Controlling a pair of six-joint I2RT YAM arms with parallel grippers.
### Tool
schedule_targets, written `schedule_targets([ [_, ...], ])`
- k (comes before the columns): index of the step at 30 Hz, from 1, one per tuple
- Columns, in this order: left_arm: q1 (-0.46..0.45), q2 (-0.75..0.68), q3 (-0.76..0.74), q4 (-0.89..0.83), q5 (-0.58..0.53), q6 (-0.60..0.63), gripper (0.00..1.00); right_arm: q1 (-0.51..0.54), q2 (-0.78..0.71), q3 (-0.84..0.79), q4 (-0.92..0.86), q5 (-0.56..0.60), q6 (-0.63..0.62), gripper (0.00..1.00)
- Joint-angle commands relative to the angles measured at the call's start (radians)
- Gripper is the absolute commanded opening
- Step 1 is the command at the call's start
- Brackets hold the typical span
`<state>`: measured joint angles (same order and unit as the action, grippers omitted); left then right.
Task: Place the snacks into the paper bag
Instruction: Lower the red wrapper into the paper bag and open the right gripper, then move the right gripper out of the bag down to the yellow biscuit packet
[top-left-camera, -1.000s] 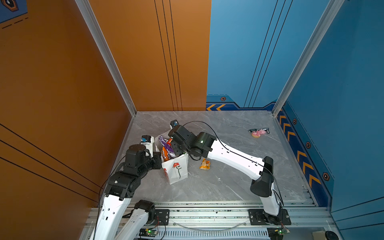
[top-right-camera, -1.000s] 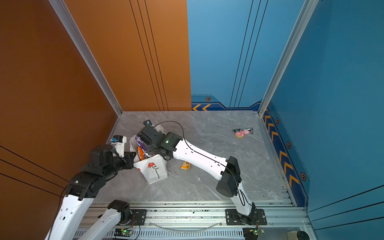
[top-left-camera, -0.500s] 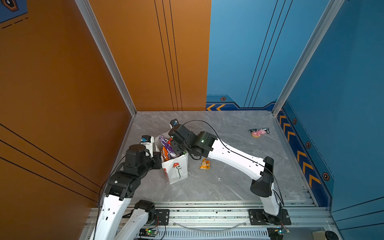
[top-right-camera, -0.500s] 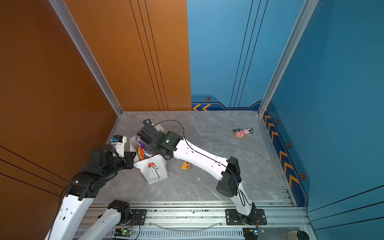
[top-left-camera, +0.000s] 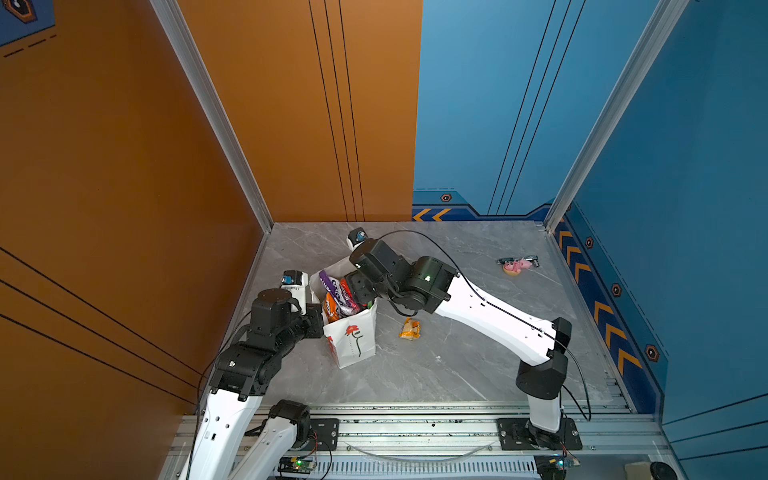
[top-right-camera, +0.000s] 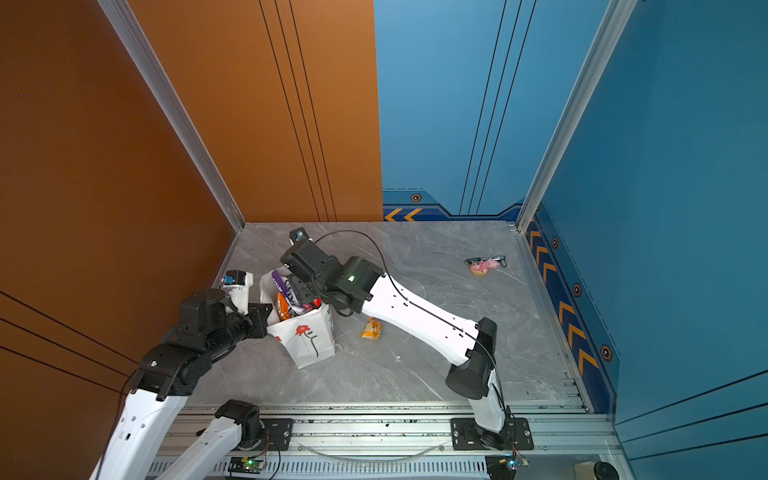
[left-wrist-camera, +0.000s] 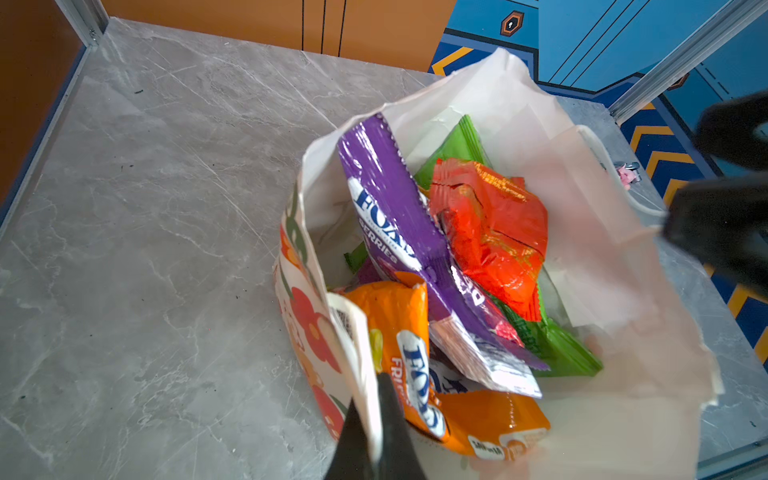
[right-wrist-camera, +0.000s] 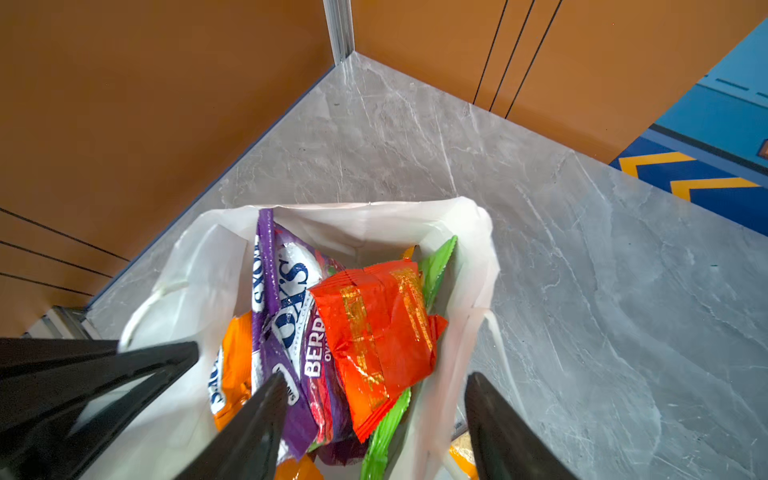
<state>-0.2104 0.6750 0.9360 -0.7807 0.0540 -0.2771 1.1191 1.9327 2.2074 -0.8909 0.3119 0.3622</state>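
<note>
1. My left gripper (left-wrist-camera: 374, 419) is closed on the bag (left-wrist-camera: 498, 83). Its two black fingers pinch the paper rim on the side facing the left edge of the bench (top-left-camera: 457, 365).
2. My right gripper (right-wrist-camera: 376, 376) is open and holds nothing. Its jaws stand wide apart just above the bag's mouth.
3. In both top views the bag (top-left-camera: 353, 340) (top-right-camera: 307, 340) stands near the bench's left edge, about midway between front and back. Its mouth is open and its red flower print faces the front edge.
4. The red packet (right-wrist-camera: 374, 328) lies on top of the pile inside the bag, free of my right gripper's fingers. I cannot tell whether they brush anything else.
5. The purple packet (left-wrist-camera: 395, 199) stands on end beside the red one, and its top pokes above the rim.
6. The orange packet (left-wrist-camera: 399, 324) sits inside against the wall that my left gripper pinches.
7. The green packet (left-wrist-camera: 453, 141) lies under the red one, with its edges showing on both sides.
8. A small packet (top-left-camera: 410, 329) (top-right-camera: 371, 329), orange-yellow, lies flat on the bench. It is near the bag on the side facing the right edge, apart from it and below my right arm.
9. A pink figurine (top-left-camera: 515, 266) lies near the right edge, toward the far right corner, well apart from everything else.
</note>
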Motion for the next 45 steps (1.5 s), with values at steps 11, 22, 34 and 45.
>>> schedule_targets([
  [11, 0.005, -0.029, 0.014, 0.128, -0.028, 0.021, 0.00, 0.055, -0.345, -0.374, 0.086, 0.158, 0.053, 0.70],
  [22, 0.009, -0.034, 0.014, 0.129, -0.034, 0.023, 0.00, -0.046, -0.649, -0.931, 0.262, 0.185, 0.324, 0.71],
  [34, 0.007, -0.032, 0.014, 0.129, -0.029, 0.022, 0.00, -0.199, -0.655, -1.313, 0.583, -0.023, 0.711, 0.83],
  [45, 0.007, -0.035, 0.014, 0.128, -0.030, 0.024, 0.00, -0.232, -0.388, -1.322, 0.790, -0.219, 0.935, 0.84],
])
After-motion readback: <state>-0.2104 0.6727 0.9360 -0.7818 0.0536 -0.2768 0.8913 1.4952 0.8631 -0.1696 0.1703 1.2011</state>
